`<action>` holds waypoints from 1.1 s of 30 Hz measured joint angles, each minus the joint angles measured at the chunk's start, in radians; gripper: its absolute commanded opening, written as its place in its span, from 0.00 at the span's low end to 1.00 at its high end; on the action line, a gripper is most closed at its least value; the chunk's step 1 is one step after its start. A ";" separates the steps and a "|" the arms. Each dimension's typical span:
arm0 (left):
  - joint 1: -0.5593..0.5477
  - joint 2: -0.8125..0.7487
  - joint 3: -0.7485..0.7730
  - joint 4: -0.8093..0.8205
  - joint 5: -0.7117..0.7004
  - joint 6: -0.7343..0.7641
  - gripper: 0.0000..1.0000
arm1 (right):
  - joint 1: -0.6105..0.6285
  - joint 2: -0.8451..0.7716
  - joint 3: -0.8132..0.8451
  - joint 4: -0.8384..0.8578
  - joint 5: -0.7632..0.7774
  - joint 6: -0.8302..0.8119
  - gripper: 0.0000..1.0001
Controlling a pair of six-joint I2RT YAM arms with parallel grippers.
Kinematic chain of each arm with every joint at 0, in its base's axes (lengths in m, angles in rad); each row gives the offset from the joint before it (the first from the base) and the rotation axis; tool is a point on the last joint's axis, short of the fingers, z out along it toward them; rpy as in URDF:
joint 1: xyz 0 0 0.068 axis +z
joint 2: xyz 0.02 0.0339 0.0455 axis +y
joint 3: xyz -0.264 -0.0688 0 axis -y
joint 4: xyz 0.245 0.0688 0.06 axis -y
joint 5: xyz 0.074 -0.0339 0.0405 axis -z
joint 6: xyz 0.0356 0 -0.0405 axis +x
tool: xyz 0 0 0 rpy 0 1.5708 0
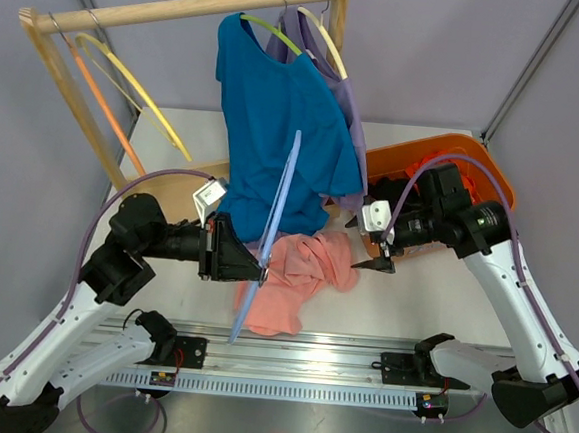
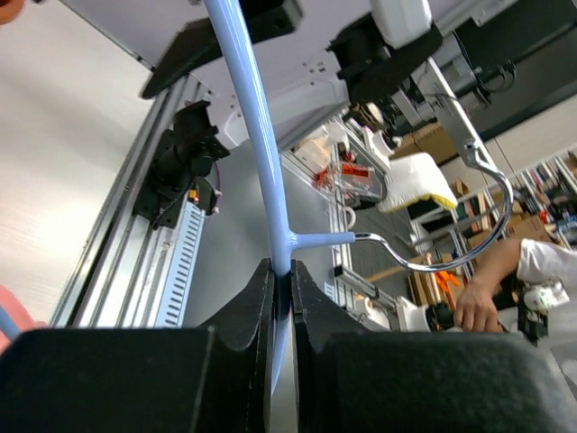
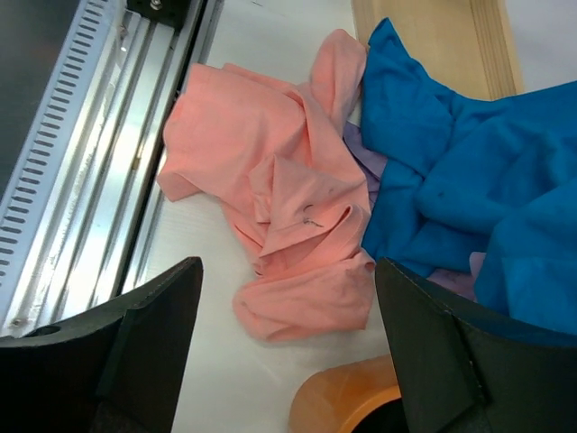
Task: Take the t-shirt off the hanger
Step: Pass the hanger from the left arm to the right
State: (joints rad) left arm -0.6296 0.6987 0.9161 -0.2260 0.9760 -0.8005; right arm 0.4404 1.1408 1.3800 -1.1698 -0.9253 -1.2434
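looking down from the top camera, the pink t-shirt [image 1: 290,277] lies crumpled on the table [image 1: 413,306] between the two arms, off the pale blue hanger [image 1: 277,200]. the left gripper [image 1: 260,268] holds that hanger bare and tilted, its upper end across the blue t-shirt [image 1: 277,115], which hangs from the wooden rail [image 1: 186,8] beside a lilac garment [image 1: 350,111]. the right gripper [image 1: 376,265] sits just beside the pink cloth's right edge, in front of the orange basket [image 1: 455,149]; its spread is hard to read from here.

the left wrist camera alone shows the grip: both fingers [image 2: 243,316] are pressed shut on the pale blue hanger [image 2: 248,126], right beside where the metal hook [image 2: 469,225] branches off.

the right wrist camera alone shows the right gripper [image 3: 288,271] spread wide, its fingers [image 3: 135,334] either side of the pink t-shirt [image 3: 279,198] below, holding nothing; whether they touch it i cannot tell. the blue t-shirt [image 3: 469,180] lies against the pink one, and the orange basket [image 3: 343,397] shows at the bottom edge.
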 measured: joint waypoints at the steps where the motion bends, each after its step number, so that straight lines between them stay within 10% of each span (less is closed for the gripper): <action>1: 0.000 -0.014 -0.018 0.003 -0.023 -0.010 0.00 | 0.000 -0.006 -0.006 0.000 -0.009 0.012 0.84; 11: 0.000 -0.135 -0.181 0.108 -0.270 -0.161 0.00 | 0.000 -0.013 -0.045 0.092 -0.192 0.267 0.84; 33: -0.002 -0.072 -0.211 -0.010 0.026 -0.140 0.00 | 0.111 0.041 0.158 0.001 -0.216 0.044 0.87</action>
State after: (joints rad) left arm -0.6312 0.6262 0.7048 -0.2356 1.0019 -0.9409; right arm 0.5514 1.1820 1.5375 -1.1687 -1.1412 -1.1995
